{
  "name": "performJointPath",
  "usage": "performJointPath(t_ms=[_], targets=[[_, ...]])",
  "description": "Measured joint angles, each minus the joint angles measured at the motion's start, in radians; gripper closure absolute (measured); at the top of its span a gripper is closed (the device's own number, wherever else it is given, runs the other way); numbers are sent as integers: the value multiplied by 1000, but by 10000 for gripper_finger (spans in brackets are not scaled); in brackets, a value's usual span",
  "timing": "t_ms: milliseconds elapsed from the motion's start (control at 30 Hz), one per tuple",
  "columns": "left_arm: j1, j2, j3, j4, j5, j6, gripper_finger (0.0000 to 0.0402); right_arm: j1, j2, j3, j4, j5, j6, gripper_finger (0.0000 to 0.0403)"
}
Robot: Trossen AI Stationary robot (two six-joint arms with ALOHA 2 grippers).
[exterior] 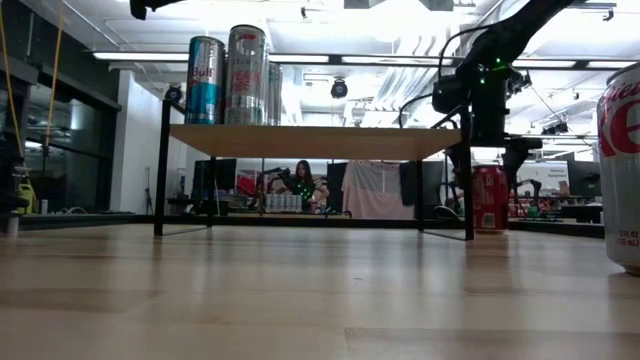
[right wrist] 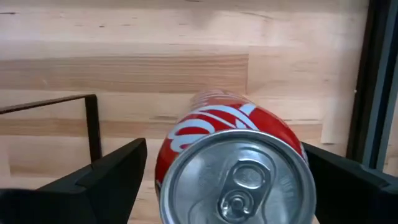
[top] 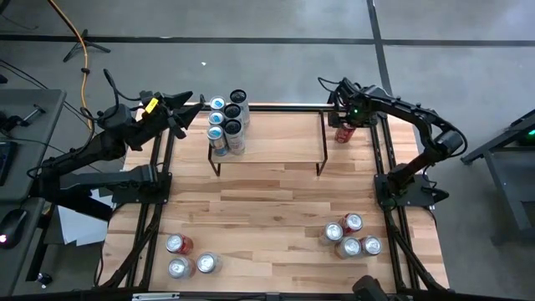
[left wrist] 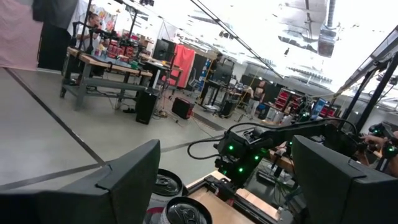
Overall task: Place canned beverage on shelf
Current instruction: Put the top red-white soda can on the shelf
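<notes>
Right claw (right wrist: 224,168): open, straddling the red can (right wrist: 239,162), no grip yet.
Red can: upright on the worktop (top: 267,209), just beside the shelf (top: 276,134).
Left claw (top: 191,107): open, near the shelf's loaded end.
Progress: several cans (top: 227,124) shelved; 8 remain on the worktop.

Orange cable (top: 82,50) on floor beyond table (top: 267,217); person (exterior: 300,180) seated in room behind table.

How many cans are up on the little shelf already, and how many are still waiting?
Done: about six cans stand on the shelf at its left end. In hand: the right gripper, open, straddles a red can on the table beside the shelf, not lifted. The left gripper waits, open. Left: seven cans at the table's near edge.
</notes>
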Motion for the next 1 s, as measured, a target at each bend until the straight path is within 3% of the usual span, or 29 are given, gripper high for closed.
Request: performJointPath(t_ms=[367, 600, 667, 867, 1000], targets=[[0, 0, 0, 0, 0, 0, 96, -1, 3, -8, 14, 21, 19, 32], [0, 0, 0, 0, 0, 0, 96, -1, 1, -4, -68, 27, -6, 114], [0, 0, 0, 0, 0, 1, 96, -1, -3, 10, -111, 31, -29, 116], [0, -2, 0, 2, 0, 1, 96, 19, -91, 203, -312, 165, -119, 116], [0, -2, 0, 9, -1, 2, 96, 62, -129, 424, -396, 156, -167, 116]])
